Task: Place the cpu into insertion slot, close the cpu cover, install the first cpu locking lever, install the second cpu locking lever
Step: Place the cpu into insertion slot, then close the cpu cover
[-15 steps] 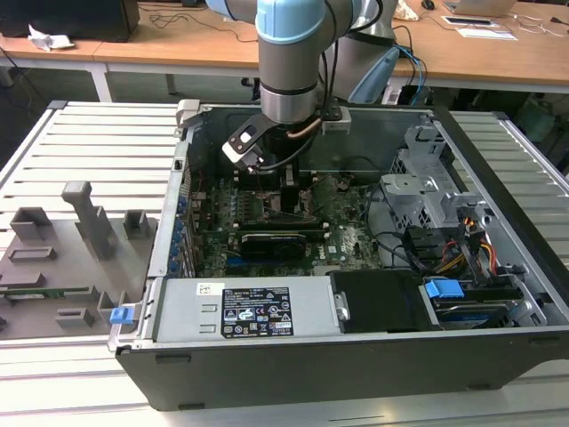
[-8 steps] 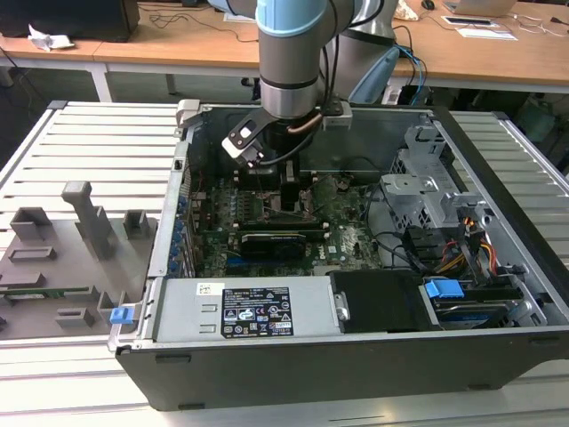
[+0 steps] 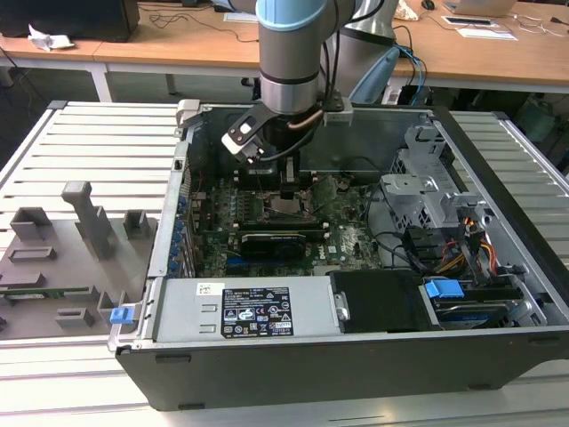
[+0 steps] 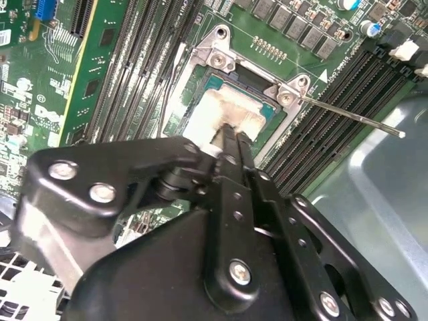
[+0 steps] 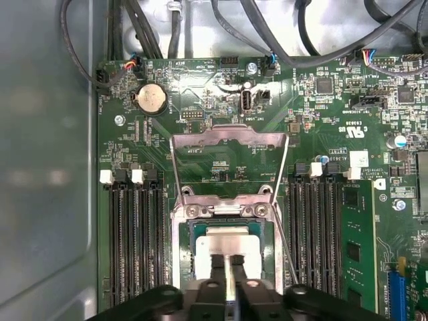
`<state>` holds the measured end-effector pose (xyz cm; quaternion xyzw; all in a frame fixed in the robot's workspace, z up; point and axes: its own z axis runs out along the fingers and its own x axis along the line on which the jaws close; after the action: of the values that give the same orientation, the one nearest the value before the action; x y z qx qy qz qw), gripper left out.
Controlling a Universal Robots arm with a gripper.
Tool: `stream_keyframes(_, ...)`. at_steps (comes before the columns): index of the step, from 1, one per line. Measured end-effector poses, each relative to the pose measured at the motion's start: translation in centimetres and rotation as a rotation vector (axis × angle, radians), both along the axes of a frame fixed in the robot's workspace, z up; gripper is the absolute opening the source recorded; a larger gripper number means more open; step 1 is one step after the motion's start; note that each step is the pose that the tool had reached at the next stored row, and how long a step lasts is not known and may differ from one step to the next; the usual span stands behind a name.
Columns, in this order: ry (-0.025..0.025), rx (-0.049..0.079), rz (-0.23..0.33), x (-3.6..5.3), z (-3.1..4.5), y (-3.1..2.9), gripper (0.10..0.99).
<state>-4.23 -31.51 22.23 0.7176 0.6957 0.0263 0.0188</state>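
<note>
The cpu (image 5: 227,242), a pale silver square, lies flat in the socket of the green motherboard (image 5: 334,114); the second wrist view shows the cpu (image 4: 224,110) too. My gripper (image 5: 229,262) stands straight over it, its black fingers (image 4: 231,144) slightly open and closing with the tips at the chip's top face. The cpu cover (image 5: 227,137), a grey metal frame with a square window, is swung open and lies back beyond the socket. A thin locking lever (image 5: 285,234) sticks out unlatched beside the socket, and the lever (image 4: 351,117) shows again from the other wrist. In the exterior view my gripper (image 3: 292,191) reaches down into the open case.
Black memory slots (image 5: 134,241) flank the socket, with more slots (image 5: 321,234) on its other side. A coin cell (image 5: 151,99) and cables (image 5: 267,33) lie past the cover. The case wall (image 5: 47,167), power supply (image 3: 253,307), drive cage (image 3: 427,187) and a grey fixture tray (image 3: 71,249) surround the work area.
</note>
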Motion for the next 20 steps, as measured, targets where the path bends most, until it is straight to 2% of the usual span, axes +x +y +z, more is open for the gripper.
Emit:
stream_keyframes(1, 0.0000, 0.000, 0.000, 0.00, 0.03, 0.00, 0.110)
stream_keyframes(13, 0.0001, 0.000, 0.000, 0.00, 0.54, 0.00, 0.106)
stream_keyframes(16, 0.0001, 0.000, 0.000, 0.00, 1.34, 0.00, 0.106)
stream_keyframes(20, 0.0000, 0.000, 0.000, 0.00, 1.81, 0.00, 0.106)
